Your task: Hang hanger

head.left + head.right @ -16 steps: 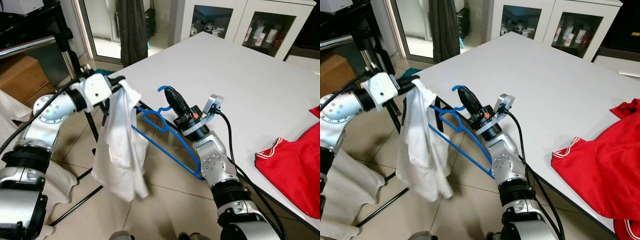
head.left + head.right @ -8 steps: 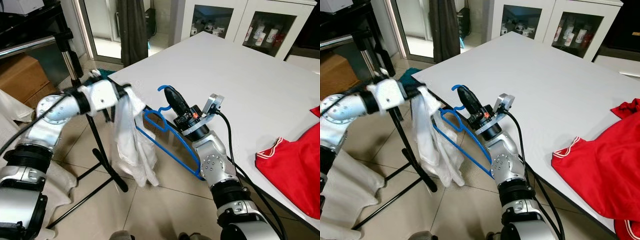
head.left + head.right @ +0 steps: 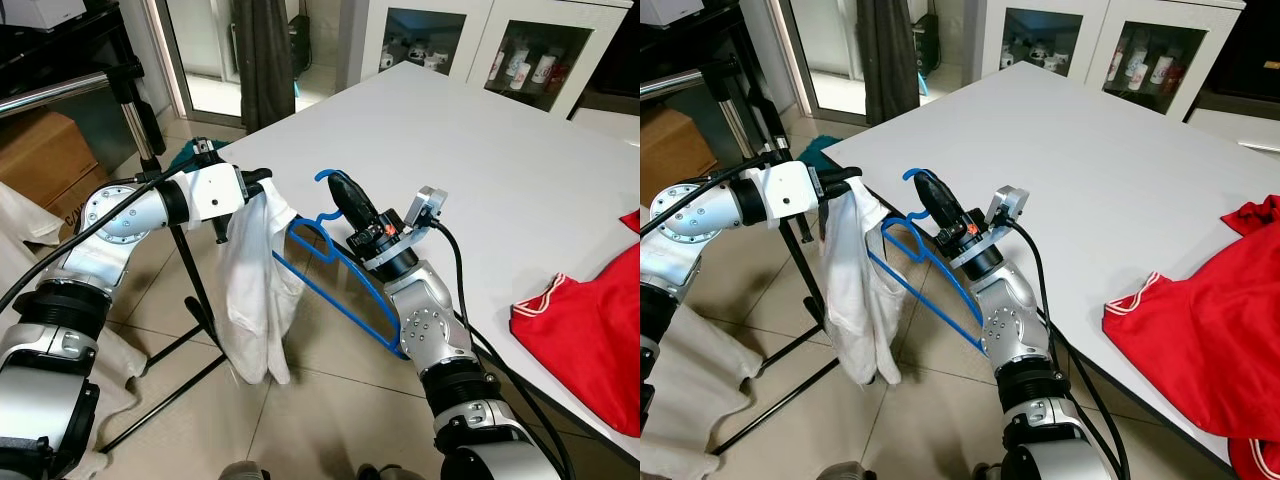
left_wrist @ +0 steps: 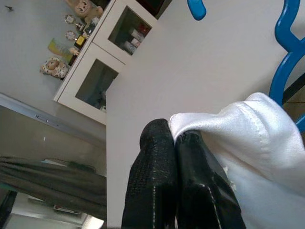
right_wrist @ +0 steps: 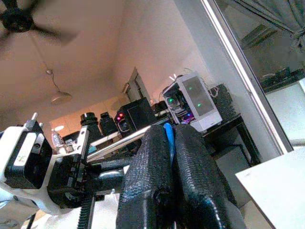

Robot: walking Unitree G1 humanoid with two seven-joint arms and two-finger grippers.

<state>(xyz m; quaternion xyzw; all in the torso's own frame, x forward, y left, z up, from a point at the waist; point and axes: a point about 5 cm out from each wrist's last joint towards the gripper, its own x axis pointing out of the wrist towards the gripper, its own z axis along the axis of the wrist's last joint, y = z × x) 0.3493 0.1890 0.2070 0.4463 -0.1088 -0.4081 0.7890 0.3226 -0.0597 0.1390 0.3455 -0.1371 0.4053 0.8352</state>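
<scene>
Right tool [image 3: 338,187] clamped on the neck of the blue hanger [image 3: 340,276], fingers pressed together with a sliver of blue between them in the right wrist view; hook curls over the fingertips, the triangular frame slants down along the right forearm, off the near edge of the white surface [image 3: 480,150] and above the tiled floor [image 3: 330,400]. Left tool [image 3: 262,178] pinched shut on a fold of the white garment [image 3: 255,290] — left wrist view shows both black fingers [image 4: 159,181] closed on the cloth's edge. Garment hangs straight down from that grip, its top just beside the hanger's upper shoulder; whether cloth and hanger touch cannot be told. A black metal stand [image 3: 190,290] rises behind the left arm, legs spread on the floor. Red garment [image 3: 590,330] lies on the surface at the robot's right, well apart — glass-front cabinet [image 3: 470,45] stands beyond the far edge
</scene>
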